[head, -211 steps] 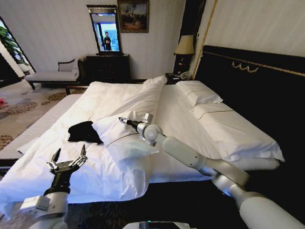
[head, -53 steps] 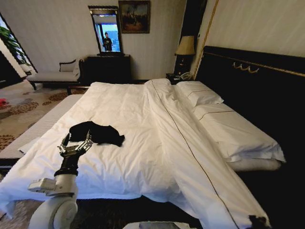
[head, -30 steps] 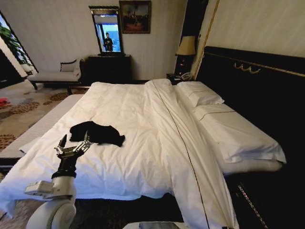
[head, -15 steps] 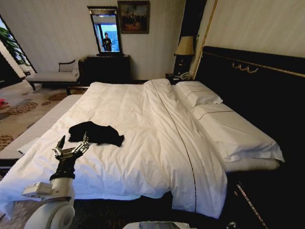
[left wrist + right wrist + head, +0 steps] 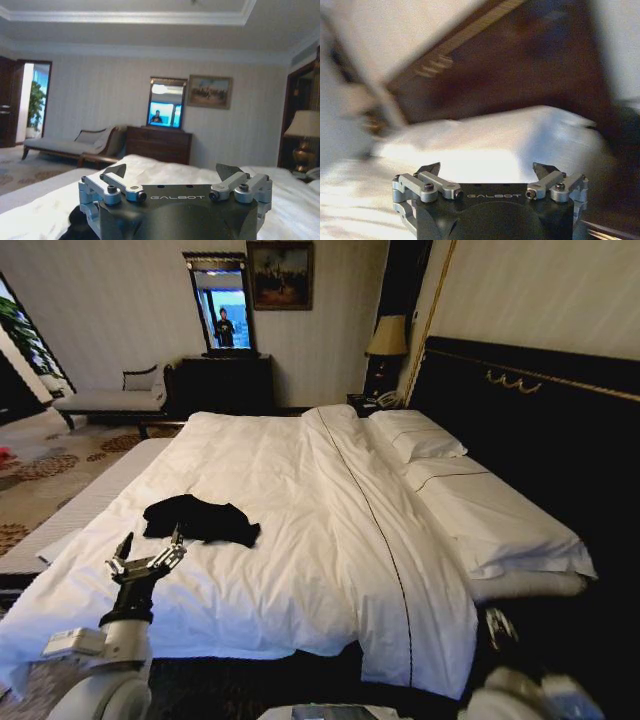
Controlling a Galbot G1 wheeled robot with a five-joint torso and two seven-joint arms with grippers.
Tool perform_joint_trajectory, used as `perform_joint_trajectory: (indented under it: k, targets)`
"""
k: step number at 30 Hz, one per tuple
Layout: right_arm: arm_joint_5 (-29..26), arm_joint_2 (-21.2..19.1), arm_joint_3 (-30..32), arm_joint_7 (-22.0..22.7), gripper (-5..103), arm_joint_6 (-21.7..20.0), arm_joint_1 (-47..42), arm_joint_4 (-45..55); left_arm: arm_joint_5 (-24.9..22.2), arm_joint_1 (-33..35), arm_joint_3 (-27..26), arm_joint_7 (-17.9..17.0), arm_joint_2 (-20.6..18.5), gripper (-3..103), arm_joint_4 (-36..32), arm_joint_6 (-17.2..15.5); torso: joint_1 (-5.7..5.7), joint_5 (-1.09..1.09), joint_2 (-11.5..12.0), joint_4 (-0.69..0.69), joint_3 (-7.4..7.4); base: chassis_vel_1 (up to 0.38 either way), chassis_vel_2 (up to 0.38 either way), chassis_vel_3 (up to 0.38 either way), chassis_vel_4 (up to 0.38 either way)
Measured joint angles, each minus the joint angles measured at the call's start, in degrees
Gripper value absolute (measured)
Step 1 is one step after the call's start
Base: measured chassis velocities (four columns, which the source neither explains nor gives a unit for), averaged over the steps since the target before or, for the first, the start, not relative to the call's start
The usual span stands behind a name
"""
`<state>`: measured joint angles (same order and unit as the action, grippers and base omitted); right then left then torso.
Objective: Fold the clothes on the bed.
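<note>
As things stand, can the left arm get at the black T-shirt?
Probably yes. The left gripper hovers open over the duvet just short of the black T-shirt, with nothing lying between them.

The word "GALBOT" stands in pale capitals on the dark body of the left pincer (image 5: pixel 175 172), centred just behind and between its two spread fingers. The same "GALBOT" mark sits in the same spot on the right pincer (image 5: pixel 489 170), though there it is fainter and probably only just legible.
</note>
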<state>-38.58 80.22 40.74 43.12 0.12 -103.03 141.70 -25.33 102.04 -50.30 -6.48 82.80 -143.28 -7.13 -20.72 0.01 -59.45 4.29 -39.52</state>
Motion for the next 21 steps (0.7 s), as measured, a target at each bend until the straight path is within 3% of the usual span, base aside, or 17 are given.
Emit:
perform_joint_trajectory:
  k: [2, 3, 7, 11, 12, 18, 21]
  targets:
    - [2.8, -1.6, -0.2, -7.5, 100, 3.2, 0.7, -0.8, -0.5, 0.1, 0.1, -0.4, -0.7, 100, 0.0, -1.0, -0.01, -0.02, 0.0, 0.02, 0.0, 0.0, 0.0, 0.0, 0.0]
    - [2.8, -1.6, -0.2, -7.5, 100, 3.2, 0.7, -0.8, -0.5, 0.1, 0.1, -0.4, -0.7, 100, 0.0, -1.0, -0.01, -0.02, 0.0, 0.02, 0.0, 0.0, 0.0, 0.0, 0.0]
    - [8.7, -3.8, 0.1, -19.0, 100, 11.5, 0.6, -5.2, -0.6, 1.0, 0.5, -0.4, -1.5, 100, 0.0, -1.4, 0.0, 0.0, 0.0, 0.05, 0.0, 0.0, 0.0, 0.0, 0.0]
    - [11.2, -4.9, 0.1, -25.2, 100, 15.1, 0.8, -7.2, -0.6, 1.8, 0.9, 0.4, -1.5, 100, 0.0, -1.2, 0.0, 0.0, 0.0, 0.03, 0.01, 0.0, 0.0, 0.0, 0.0]
    - [13.7, -5.6, -0.1, -28.5, 100, 17.1, 1.1, -8.4, -0.3, 2.2, 1.5, 1.5, -1.7, 100, 0.0, -0.5, 0.0, 0.0, 0.0, 0.03, 0.0, 0.0, 0.0, 0.0, 0.0]
    - [21.4, -8.5, 0.4, -36.3, 100, 21.6, 2.2, -10.8, 1.3, 3.5, 3.1, 4.5, -1.8, 100, 0.0, 2.0, 0.0, 0.0, 0.0, 0.03, 0.01, 0.0, 0.0, 0.0, 0.0]
    - [22.8, -10.2, 0.5, -36.3, 100, 20.1, 1.7, -10.9, 2.1, 4.2, 3.8, 5.5, -1.5, 100, 0.0, 2.9, 0.0, 0.0, 0.0, 0.03, 0.0, 0.0, 0.0, 0.0, 0.0]
